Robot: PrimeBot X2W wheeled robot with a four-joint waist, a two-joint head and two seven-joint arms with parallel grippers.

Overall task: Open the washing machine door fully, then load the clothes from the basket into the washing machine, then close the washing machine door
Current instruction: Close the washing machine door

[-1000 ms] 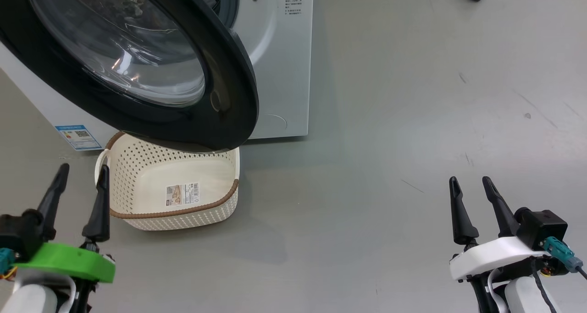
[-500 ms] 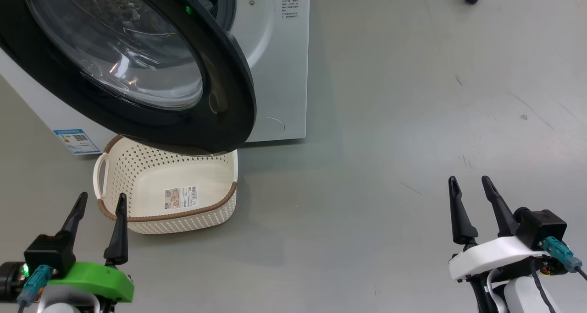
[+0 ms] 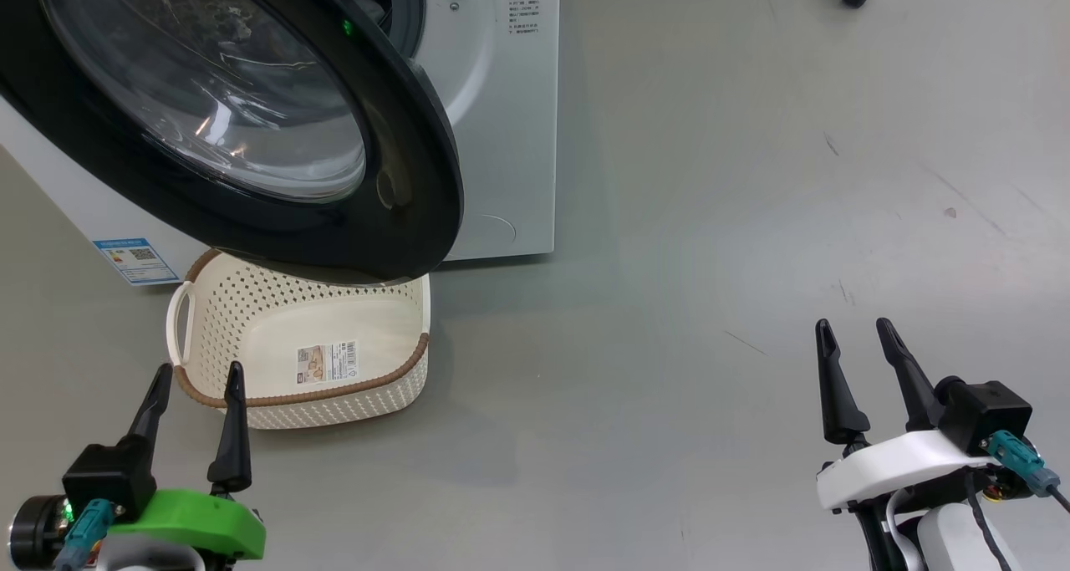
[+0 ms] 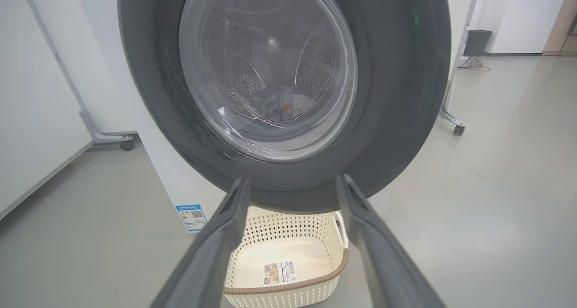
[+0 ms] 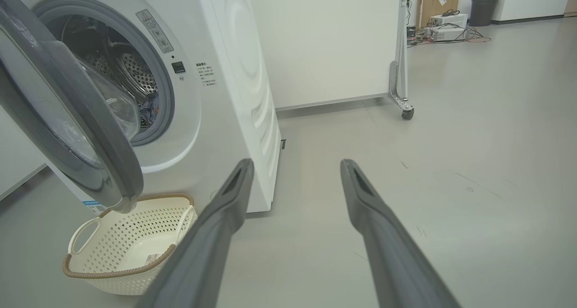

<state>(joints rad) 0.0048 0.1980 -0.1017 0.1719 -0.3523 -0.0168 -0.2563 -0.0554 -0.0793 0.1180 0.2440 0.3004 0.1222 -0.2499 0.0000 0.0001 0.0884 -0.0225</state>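
The left gripper (image 3: pixel 201 368) sits at the lower left of the head view on a green wrist mount, its two dark fingers pointing forward toward the machine and leaning slightly right. The jaws are spread wide with nothing between them. Its fingertips lie just in front of the near left corner of the basket (image 3: pixel 334 400), and no contact is apparent. In the left wrist view, this arm looks along its fingers straight at the washing machine door (image 3: pixel 418 178). The right gripper (image 3: pixel 853 323) is at the lower right on a white mount. Its fingers point forward and lean a little left, equally wide apart and holding nothing. It is above the bare grey floor (image 3: pixel 710 220), well apart from the washing machine (image 3: pixel 501 94). The door stands partly swung out from the white front, and its black rim overhangs the back of the basket. The basket stands on the floor right against the foot of the machine, below the door, with its bare bottom carrying a label sticker (image 3: pixel 328 360). The clothes (image 5: pixel 151 112) lie inside the steel drum: in the right wrist view they show past the grey gasket, and in the left wrist view through the door's glass bowl. A blue label sticker (image 3: pixel 134 257) is low on the machine's front, left of the basket.
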